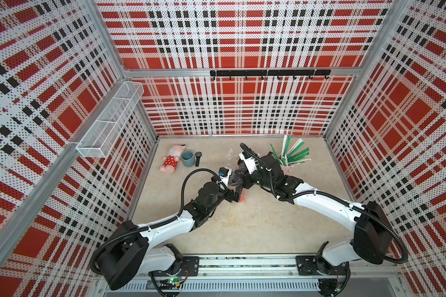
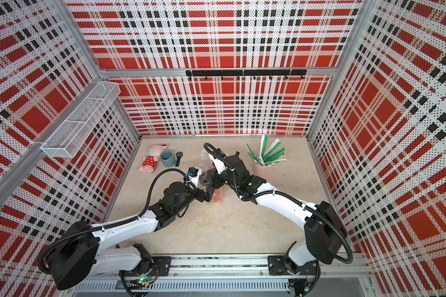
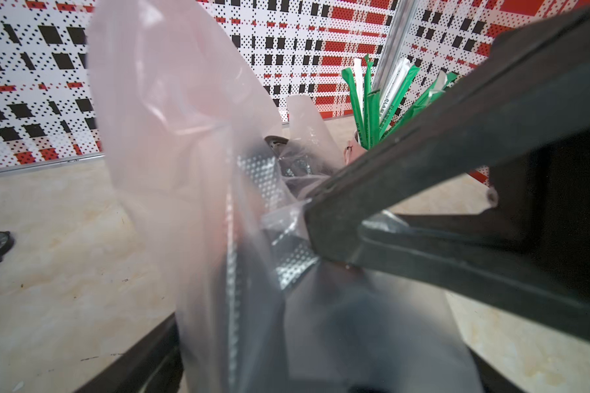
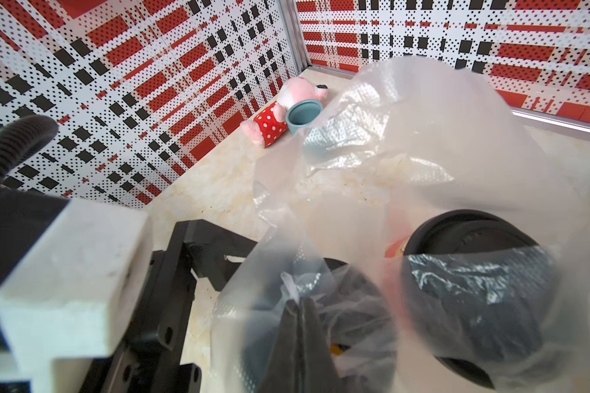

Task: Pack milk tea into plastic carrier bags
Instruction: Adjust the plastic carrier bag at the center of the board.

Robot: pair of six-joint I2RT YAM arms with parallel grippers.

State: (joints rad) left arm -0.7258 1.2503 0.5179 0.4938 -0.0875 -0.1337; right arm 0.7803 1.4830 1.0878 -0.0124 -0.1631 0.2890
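While bag (image 4: pixel 433 129) film drapes its lid (image 4: pixel 470 234), cup (image 1: pixel 243 197): partly bagged, I judge.
My right jaws (image 4: pixel 299 304): pinching bag film.
My left jaws (image 1: pixel 234 196): spread, bag between them.
Second cup: can't find.

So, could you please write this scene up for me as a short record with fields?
task: pack milk tea into bags
right gripper: shut, pinching bag film
left gripper: open, beside cup
cup: red body shows in both top views; black lid hazy behind bag film
second cup: not clearly seen
far left of table: plush toy, mug, watch
far right of table: straws in pink cup
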